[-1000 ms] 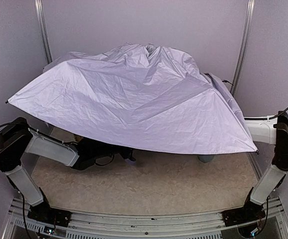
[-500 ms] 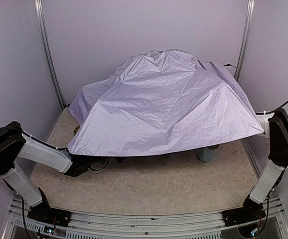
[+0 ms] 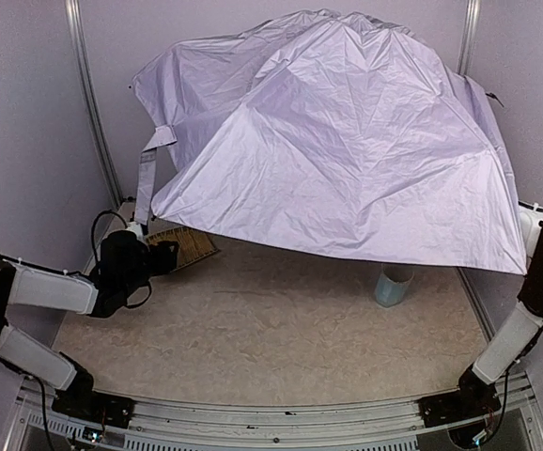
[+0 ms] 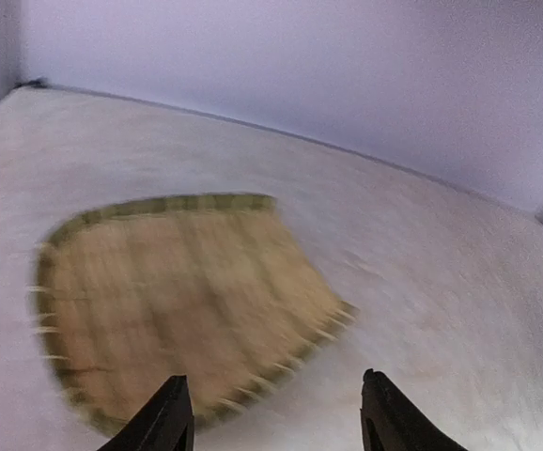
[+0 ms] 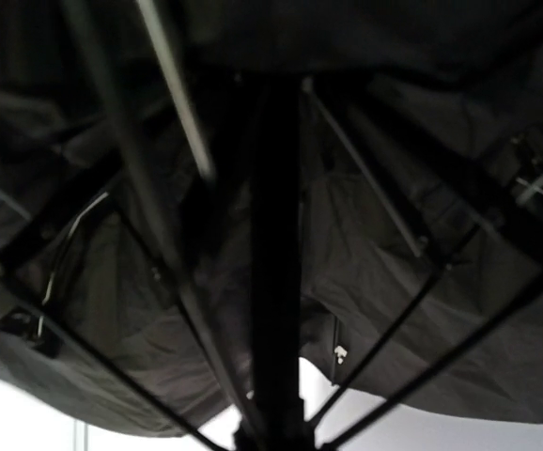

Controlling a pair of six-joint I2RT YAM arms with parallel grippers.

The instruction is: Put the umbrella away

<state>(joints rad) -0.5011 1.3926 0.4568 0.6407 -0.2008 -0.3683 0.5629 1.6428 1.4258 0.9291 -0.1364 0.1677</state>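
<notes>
The umbrella [image 3: 347, 141] stands open and raised above the right half of the table, its lavender canopy tilted up toward the back. A fabric strap [image 3: 147, 174] hangs from its left edge. In the right wrist view the black shaft [image 5: 276, 282] rises from the bottom centre among the ribs, under dark fabric. My right arm [image 3: 542, 268] reaches in beneath the canopy, which hides the right gripper; it is shut on the umbrella's shaft. My left gripper [image 3: 170, 252] is open and empty at the left, clear of the umbrella. Its fingertips [image 4: 170, 418] are over the near edge of the straw tray.
A woven straw tray [image 4: 178, 301] lies flat at the back left [image 3: 189, 246], partly under the canopy's edge. A light blue mug [image 3: 394, 285] stands on the table right of centre, below the canopy's front rim. Walls close in the back and both sides.
The canopy has swung up and to the right. My left gripper has opened, let go and drawn back to the left, uncovering the tray and the mug.
</notes>
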